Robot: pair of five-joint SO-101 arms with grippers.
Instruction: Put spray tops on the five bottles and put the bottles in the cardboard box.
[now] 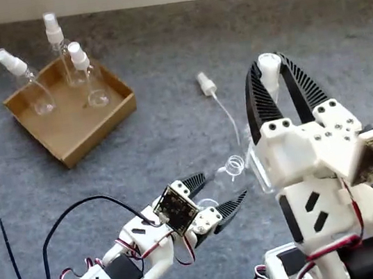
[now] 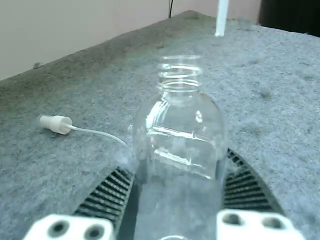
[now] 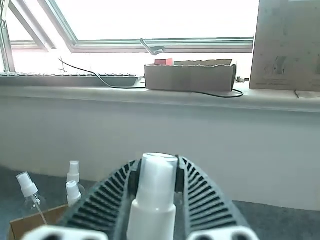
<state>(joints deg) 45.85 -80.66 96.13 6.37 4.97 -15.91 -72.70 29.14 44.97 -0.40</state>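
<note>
While clamping open bottle (image 2: 177, 145) in left pincer (image 1: 223, 189), gripping spray top (image 3: 156, 187) aloft in right pincer (image 1: 270, 67); three capped bottles (image 1: 79, 70) boxed.

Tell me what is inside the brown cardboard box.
Three clear plastic bottles with white spray tops stand in the brown cardboard box. The rear bottle's base is partly hidden behind another.

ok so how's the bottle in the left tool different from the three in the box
The held bottle has a bare threaded neck; the box bottles wear spray tops. The held bottle is gripped by the left tool, outside the box; the box bottles stand free inside it. All are clear.
</note>
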